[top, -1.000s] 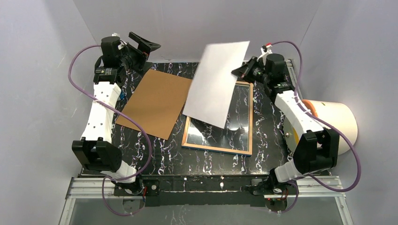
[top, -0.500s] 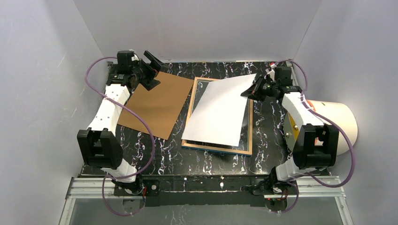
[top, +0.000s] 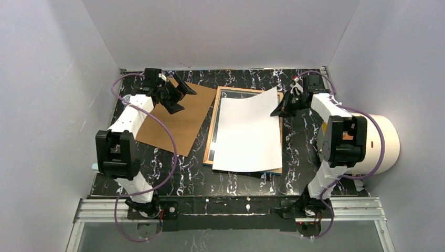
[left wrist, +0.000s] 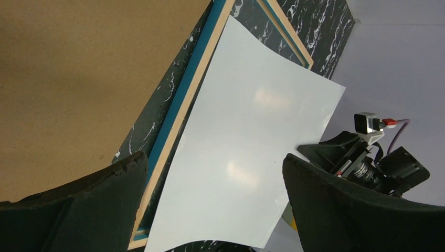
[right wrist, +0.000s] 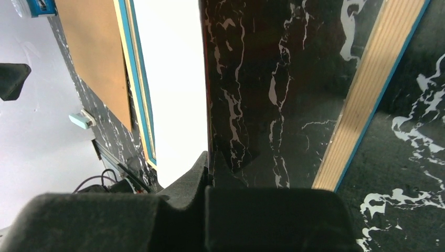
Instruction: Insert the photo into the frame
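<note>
The photo [top: 246, 131] lies white side up over the frame [top: 212, 131], its print side hidden and its far right corner lifted. My right gripper [top: 281, 110] is shut on that corner; the wrist view shows the sheet's edge [right wrist: 173, 79] pinched between the fingers [right wrist: 207, 173], above the glass pane and the wood-coloured rim [right wrist: 367, 100]. My left gripper [top: 181, 94] is open and empty above the far edge of the brown backing board [top: 173, 123]. The left wrist view shows the photo [left wrist: 246, 142] and the frame's blue rim [left wrist: 178, 110] between its spread fingers [left wrist: 214, 159].
A white cylinder with a yellow-grey end [top: 375, 136] lies at the table's right edge, next to the right arm. A small light-blue object [top: 94, 167] sits at the left edge. Grey walls close in the back and both sides.
My right gripper has brought the photo down from high in the air to lie over the frame. My left gripper has moved right and down over the backing board.
</note>
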Available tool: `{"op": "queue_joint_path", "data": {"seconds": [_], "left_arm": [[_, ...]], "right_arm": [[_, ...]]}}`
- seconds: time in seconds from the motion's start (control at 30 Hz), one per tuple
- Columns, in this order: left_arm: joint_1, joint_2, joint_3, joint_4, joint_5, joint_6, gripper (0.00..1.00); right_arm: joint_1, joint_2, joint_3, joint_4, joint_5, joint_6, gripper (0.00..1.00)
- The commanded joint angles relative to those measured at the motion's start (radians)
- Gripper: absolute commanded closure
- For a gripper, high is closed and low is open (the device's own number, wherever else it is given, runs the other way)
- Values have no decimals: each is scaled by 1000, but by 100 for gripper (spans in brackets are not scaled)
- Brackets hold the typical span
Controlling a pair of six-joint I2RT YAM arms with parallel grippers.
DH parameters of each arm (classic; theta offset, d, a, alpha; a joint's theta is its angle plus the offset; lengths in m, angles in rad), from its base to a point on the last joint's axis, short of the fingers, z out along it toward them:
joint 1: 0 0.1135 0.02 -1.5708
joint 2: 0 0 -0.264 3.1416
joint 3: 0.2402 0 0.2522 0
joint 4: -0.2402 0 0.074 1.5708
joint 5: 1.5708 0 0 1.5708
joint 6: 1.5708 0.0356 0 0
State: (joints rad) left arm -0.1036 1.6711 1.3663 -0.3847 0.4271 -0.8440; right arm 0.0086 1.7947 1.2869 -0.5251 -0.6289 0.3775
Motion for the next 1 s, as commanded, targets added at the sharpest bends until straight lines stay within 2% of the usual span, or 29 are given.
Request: {"op": "queue_joint_path", "data": {"seconds": [0.0,0.3,0.6,0.83,0.97], "left_arm": [[-5,16,-15,-17,25,42,3],[-32,67,-26,-16,29,54,3],[-94,158,-8,-16,45,107,3],[-120,227,0,-18,81,135,8],[-123,238,2,-19,70,148,8]], "right_arm": [[1,-1,43,42,10,-43,99],[1,-20,-13,232,55,48,99],[3,56,-2,229,-7,39,99],[17,65,-20,239,-7,58,98],[18,63,-35,257,6,82,92]]}}
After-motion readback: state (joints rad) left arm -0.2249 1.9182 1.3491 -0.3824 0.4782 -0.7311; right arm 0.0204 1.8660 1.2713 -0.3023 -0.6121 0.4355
